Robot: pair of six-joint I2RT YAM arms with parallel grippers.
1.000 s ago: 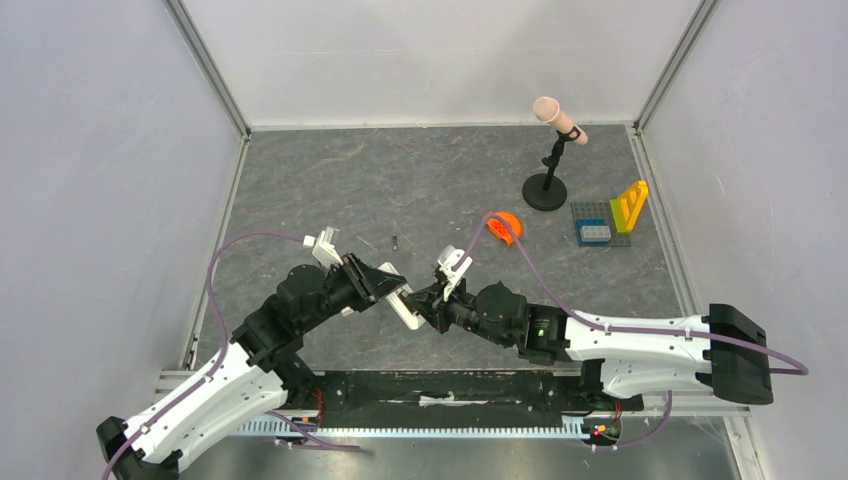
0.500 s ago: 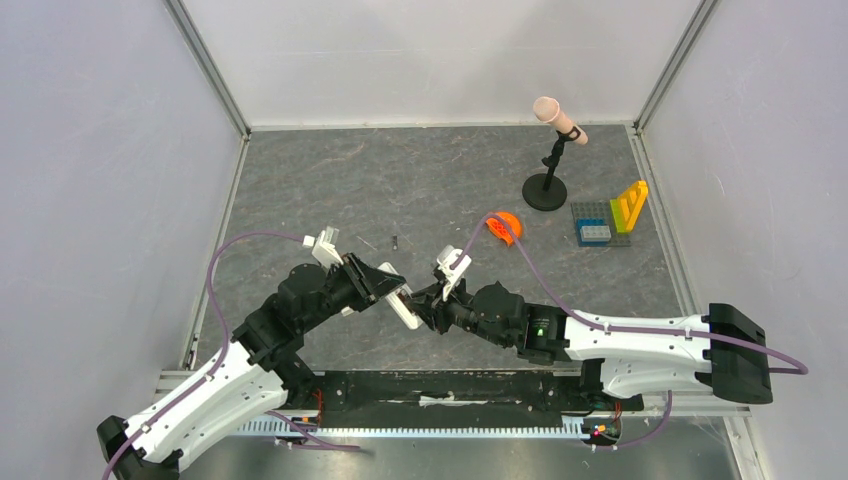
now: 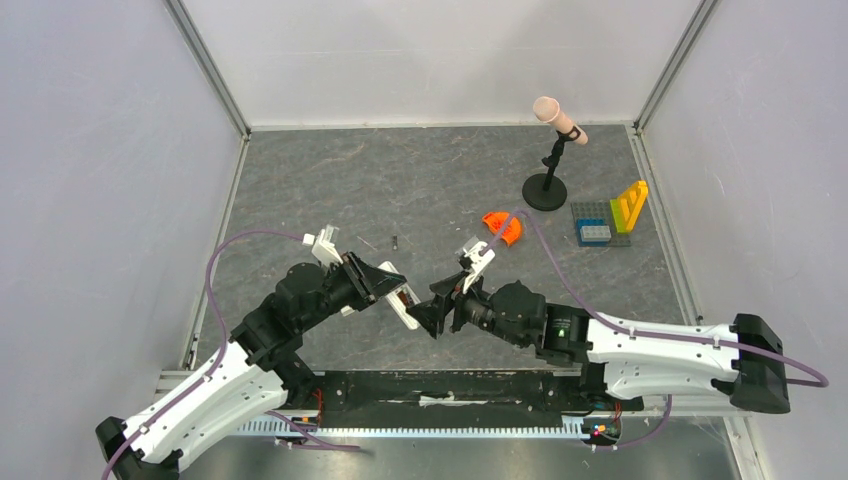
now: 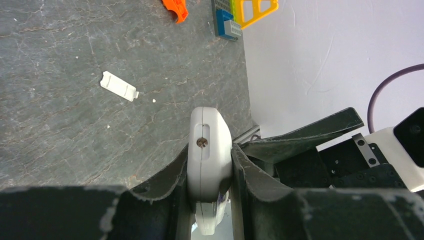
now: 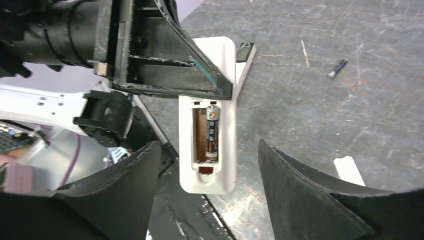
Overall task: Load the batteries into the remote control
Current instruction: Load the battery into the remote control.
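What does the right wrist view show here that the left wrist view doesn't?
Right wrist only: the remote control's open recess with one battery seated in it, and a loose battery lying on the table beyond. Left wrist only: an orange piece and coloured blocks near the wall. Both: the remote control clamped in the left gripper over the table.
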